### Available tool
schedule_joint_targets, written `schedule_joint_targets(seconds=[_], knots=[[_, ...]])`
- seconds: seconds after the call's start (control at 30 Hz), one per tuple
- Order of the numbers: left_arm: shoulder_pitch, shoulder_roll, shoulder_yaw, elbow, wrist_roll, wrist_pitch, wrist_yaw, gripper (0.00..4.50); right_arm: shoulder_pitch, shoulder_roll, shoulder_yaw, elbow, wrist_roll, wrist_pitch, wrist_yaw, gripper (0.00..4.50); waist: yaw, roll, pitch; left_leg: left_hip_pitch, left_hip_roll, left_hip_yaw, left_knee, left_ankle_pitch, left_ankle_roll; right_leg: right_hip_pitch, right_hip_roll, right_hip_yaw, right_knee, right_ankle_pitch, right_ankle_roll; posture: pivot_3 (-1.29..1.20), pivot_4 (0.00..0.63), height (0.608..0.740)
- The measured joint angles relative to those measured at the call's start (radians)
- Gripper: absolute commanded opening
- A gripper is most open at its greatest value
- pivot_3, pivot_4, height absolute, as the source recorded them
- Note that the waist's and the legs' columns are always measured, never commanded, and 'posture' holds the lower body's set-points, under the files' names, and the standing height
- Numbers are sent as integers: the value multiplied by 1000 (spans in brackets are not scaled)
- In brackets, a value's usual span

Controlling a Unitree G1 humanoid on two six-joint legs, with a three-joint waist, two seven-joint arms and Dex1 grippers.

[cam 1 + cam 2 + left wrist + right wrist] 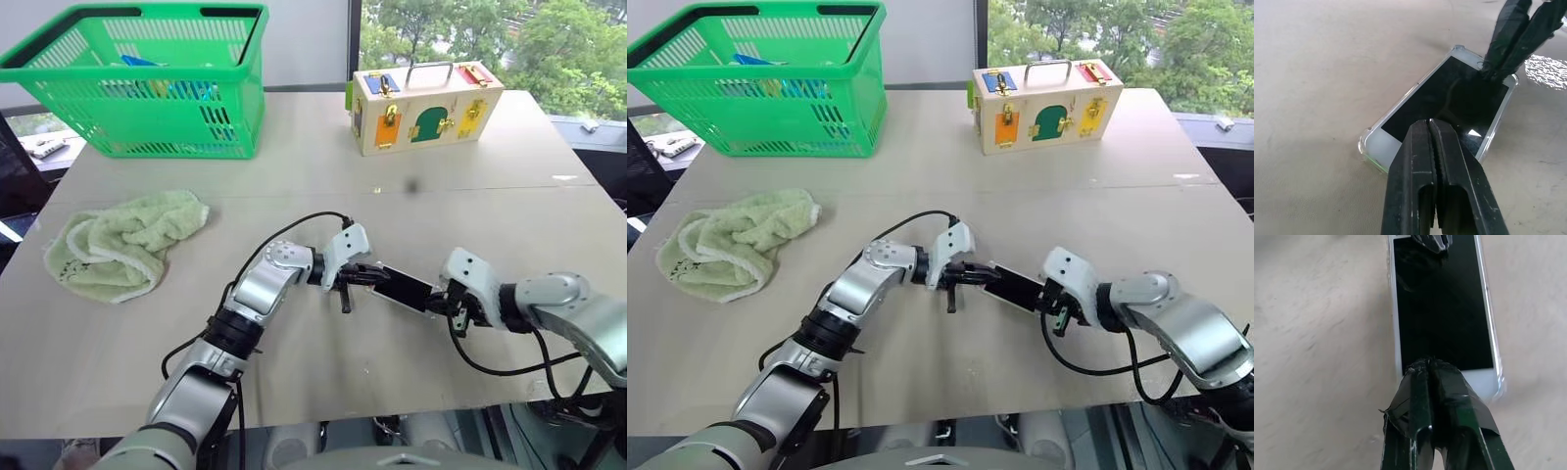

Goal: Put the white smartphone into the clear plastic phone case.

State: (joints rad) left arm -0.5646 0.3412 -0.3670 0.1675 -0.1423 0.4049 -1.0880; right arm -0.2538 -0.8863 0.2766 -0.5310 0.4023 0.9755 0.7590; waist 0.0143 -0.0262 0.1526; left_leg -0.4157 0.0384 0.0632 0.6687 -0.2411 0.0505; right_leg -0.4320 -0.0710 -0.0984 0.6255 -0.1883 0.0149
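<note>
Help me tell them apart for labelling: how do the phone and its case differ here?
The phone is opaque, white-bordered with a black screen; the case is see-through, showing only as glossy edges and bumped corners. The phone lies inside, and the case is slightly larger, its rim wrapping around the phone. Both are flat rounded rectangles lying on the table.

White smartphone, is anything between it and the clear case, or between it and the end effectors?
Nothing visible. The white smartphone already lies inside the clear plastic phone case on the table. The left end effector and the right end effector, both shut, have their tips on its opposite ends.
</note>
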Motion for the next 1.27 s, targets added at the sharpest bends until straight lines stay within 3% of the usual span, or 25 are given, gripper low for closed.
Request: schedule_joint_targets(seconds=[0.13,0.3,0.33,0.43,0.57,0.63,0.67,0.7,0.83,1.1,1.27], knots=[[6,1,9,0,-2,-5,6,67,45,26,-17,15,-40,-93,-13,0,1,-1,0,0,0,0,0,0,0,1,-1,0,0,0,0,0,150,740],[42,-30,96,-34,-60,-38,48,67,170,207,-152,67,-24,-268,-73,0,2,4,6,-3,0,1,0,0,0,-1,0,3,0,0,0,0,150,740],[46,-38,120,-51,-73,-44,62,23,181,221,-175,70,-18,-284,-76,291,2,5,7,-3,-1,1,0,0,0,-2,0,2,0,0,1,0,150,740],[65,-60,199,-108,-133,-40,116,891,183,246,-275,54,12,-333,-82,1428,1,6,9,-3,-1,3,0,0,0,-2,1,2,0,2,4,0,150,740],[104,-64,289,-198,-204,-9,187,2618,179,237,-349,28,25,-373,-79,3175,1,6,9,-3,-1,3,0,0,0,-2,1,2,0,2,4,0,150,740],[135,-59,335,-250,-231,19,237,3687,179,230,-378,29,32,-392,-67,4233,1,7,10,-3,-1,3,0,0,0,-2,1,2,0,1,2,0,150,740],[146,-55,350,-265,-237,30,251,4129,180,224,-391,29,34,-396,-63,4500,1,7,10,-2,-1,3,0,0,0,-2,1,2,0,1,2,0,150,740],[163,-49,371,-291,-248,47,278,4463,181,219,-413,29,41,-405,-57,4500,1,7,10,-2,-1,3,0,0,0,-2,1,2,0,1,2,0,150,740],[247,-12,418,-390,-272,92,340,4463,243,191,-515,25,71,-436,-24,4500,5,7,10,-3,-1,3,0,0,0,-2,1,2,0,1,2,0,150,740],[560,111,512,-624,-349,122,354,4463,558,153,-770,-39,97,-512,81,4500,3,8,11,0,0,5,0,-1,-1,-2,-1,5,0,0,1,0,150,740],[719,160,563,-703,-394,133,349,4463,645,153,-818,-32,81,-568,111,4500,1,13,13,1,2,4,0,-4,-6,-2,-4,7,0,0,0,0,150,740]])
